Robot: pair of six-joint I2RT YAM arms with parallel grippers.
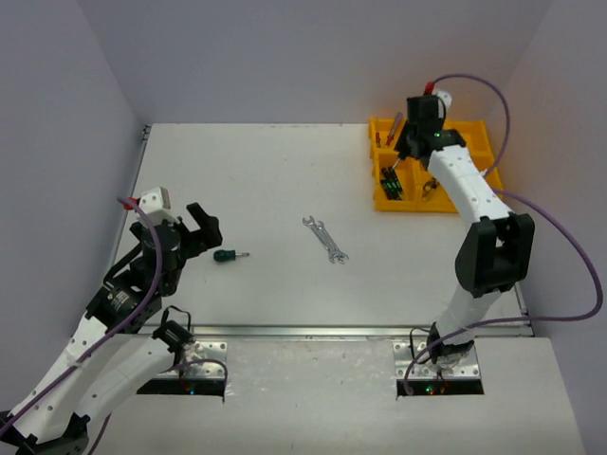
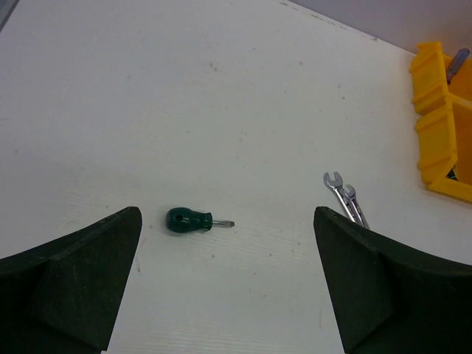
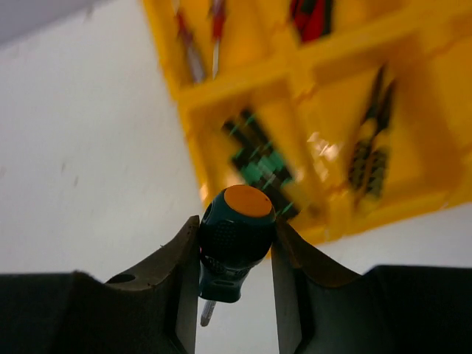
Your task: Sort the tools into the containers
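Note:
My right gripper point(image 1: 410, 144) point(image 3: 234, 228) is shut on a stubby dark teal screwdriver with an orange cap point(image 3: 237, 234) and holds it above the near-left part of the yellow tray point(image 1: 414, 207) point(image 3: 243, 77). In the tray I see black-green screwdrivers point(image 3: 258, 166), yellow-black pliers point(image 3: 372, 158), red-handled tools point(image 3: 310, 15) and thin screwdrivers point(image 3: 195, 44). A small green screwdriver point(image 1: 225, 256) point(image 2: 189, 220) lies on the table just ahead of my left gripper point(image 1: 204, 227) point(image 2: 226, 217), which is open and empty. Two silver wrenches point(image 1: 324, 239) point(image 2: 345, 200) lie mid-table.
The white table ends in a metal strip point(image 1: 360, 332) in front of the arm bases. Grey walls close the left, back and right sides. The tray stands in the far right corner, and its left wall point(image 2: 435, 140) shows in the left wrist view.

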